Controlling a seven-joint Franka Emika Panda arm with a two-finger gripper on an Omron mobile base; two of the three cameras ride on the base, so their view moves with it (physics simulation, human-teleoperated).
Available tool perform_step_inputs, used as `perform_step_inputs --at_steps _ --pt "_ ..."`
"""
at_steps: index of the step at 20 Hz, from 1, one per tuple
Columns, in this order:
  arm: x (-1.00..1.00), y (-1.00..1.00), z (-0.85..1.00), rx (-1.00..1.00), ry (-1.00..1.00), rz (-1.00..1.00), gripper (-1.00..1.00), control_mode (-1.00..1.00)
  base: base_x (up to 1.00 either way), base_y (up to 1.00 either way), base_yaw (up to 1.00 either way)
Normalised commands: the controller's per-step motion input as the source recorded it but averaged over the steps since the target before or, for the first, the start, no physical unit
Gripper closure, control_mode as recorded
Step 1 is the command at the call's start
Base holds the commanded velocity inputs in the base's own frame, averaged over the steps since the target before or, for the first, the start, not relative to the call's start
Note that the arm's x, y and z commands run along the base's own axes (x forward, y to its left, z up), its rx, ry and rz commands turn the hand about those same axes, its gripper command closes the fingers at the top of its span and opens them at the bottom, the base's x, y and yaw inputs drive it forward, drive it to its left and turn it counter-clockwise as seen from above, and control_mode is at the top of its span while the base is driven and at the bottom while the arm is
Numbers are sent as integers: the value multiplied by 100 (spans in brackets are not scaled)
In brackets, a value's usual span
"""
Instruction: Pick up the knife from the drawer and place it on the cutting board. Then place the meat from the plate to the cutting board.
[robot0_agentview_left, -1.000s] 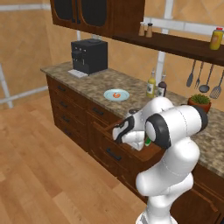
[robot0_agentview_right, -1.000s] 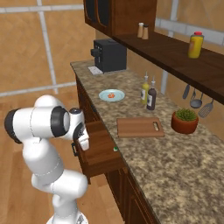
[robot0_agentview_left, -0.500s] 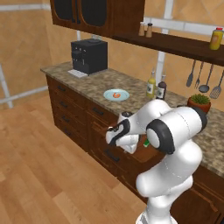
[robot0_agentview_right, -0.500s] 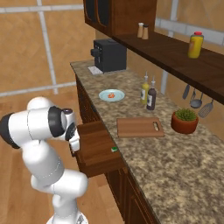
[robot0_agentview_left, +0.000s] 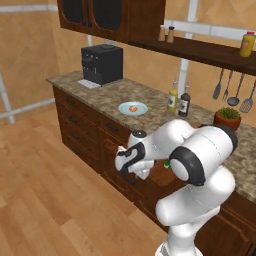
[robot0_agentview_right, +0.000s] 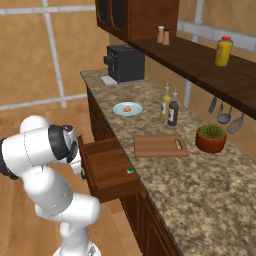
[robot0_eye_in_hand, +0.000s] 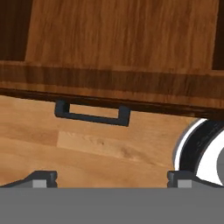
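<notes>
- We now have the drawer (robot0_agentview_right: 111, 170) pulled well out from the cabinet front; 1 second ago it already stood nearly as far open, so the opening step looks done.
- Our gripper (robot0_agentview_right: 82, 159) sits at the drawer's front edge, by the black bar handle (robot0_eye_in_hand: 92, 114). In the hand view the handle lies ahead of the 2 fingertips (robot0_eye_in_hand: 41, 177), which stand wide apart with nothing between them, so we hold nothing.
- The knife (robot0_agentview_right: 131, 171) shows as a small green spot inside the drawer, against its counter-side edge and toward the front right corner. Its blade is too small for us to make out.
- The cutting board (robot0_agentview_right: 159, 145) lies bare on the counter, near the counter's front edge, just beyond the drawer and beside a potted plant (robot0_agentview_right: 211, 138).
- The plate (robot0_agentview_right: 127, 109) rests further along the counter toward the coffee machine (robot0_agentview_right: 125, 63), with the meat (robot0_agentview_right: 127, 108) at its centre.
- We judge that the knife is now reachable from above, so the next move is to lift the hand clear of the handle, bring it over the drawer's right side and come down on the green handle. The knife lies close to the drawer wall, which leaves little room for 1 finger.
</notes>
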Motion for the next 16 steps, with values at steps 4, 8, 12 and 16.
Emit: perform_step_inputs --at_steps 4,8,12,16 --pt "55 -27 44 -1 2 -7 -100 -100 0 0 0" --pt "56 -38 2 0 10 -4 -100 -100 0 0 0" --pt "60 -30 -19 0 14 0 -100 -100 0 0 0" --pt "31 -23 -27 0 6 0 -100 -100 0 0 0"
